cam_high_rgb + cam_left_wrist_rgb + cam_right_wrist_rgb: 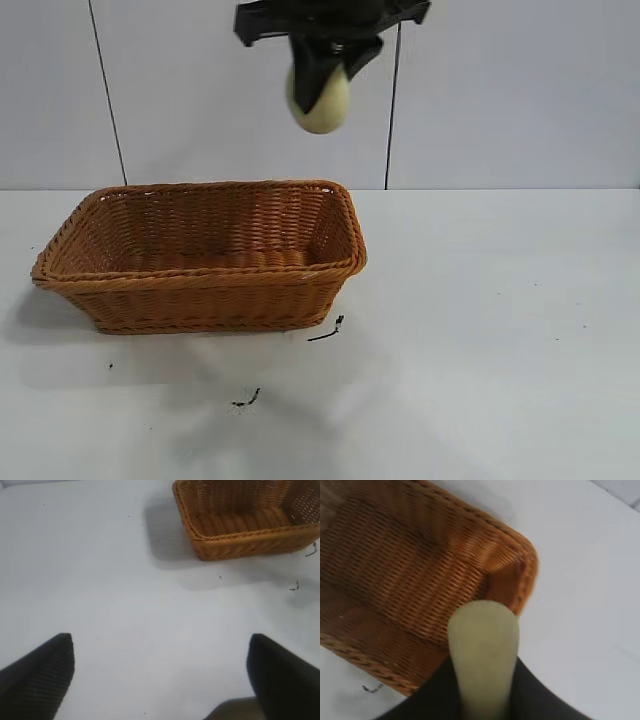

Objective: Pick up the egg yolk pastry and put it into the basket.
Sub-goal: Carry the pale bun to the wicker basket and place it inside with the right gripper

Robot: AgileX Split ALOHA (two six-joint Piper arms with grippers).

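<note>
The pale yellow egg yolk pastry [319, 100] hangs high in the air, pinched between the black fingers of my right gripper [325, 75], which is shut on it. It hovers above the right end of the orange-brown wicker basket [200, 285]. In the right wrist view the pastry [482, 655] fills the gap between the jaws, over the basket's corner [517, 565]. The basket holds nothing that I can see. My left gripper [160, 670] is open, high over bare table, well away from the basket [245, 545].
White table [500, 330] spreads wide to the right of the basket and in front of it. Small dark scraps [327, 331] lie near the basket's front right corner. A pale wall with dark vertical lines [107, 90] stands behind.
</note>
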